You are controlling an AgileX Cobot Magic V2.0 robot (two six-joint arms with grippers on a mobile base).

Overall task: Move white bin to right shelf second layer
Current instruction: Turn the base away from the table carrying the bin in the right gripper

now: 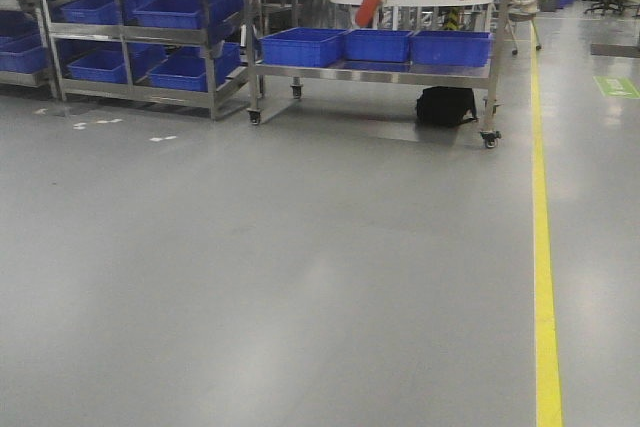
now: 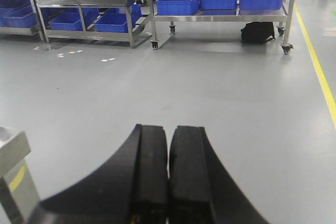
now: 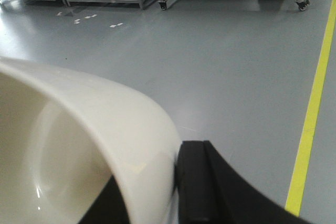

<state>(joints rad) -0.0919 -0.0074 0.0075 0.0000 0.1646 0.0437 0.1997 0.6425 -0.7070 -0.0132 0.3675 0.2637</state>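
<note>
Two hands: right hand (image 3: 157, 192) clamped on white bin (image 3: 105, 108) wall; left hand (image 2: 168, 167) closed, empty.

No legible text or labels

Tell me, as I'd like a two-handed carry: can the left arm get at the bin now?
Probably not yet: the left pincer is shut and faces open floor, while the bin sits in the right pincer, outside its view.
</note>
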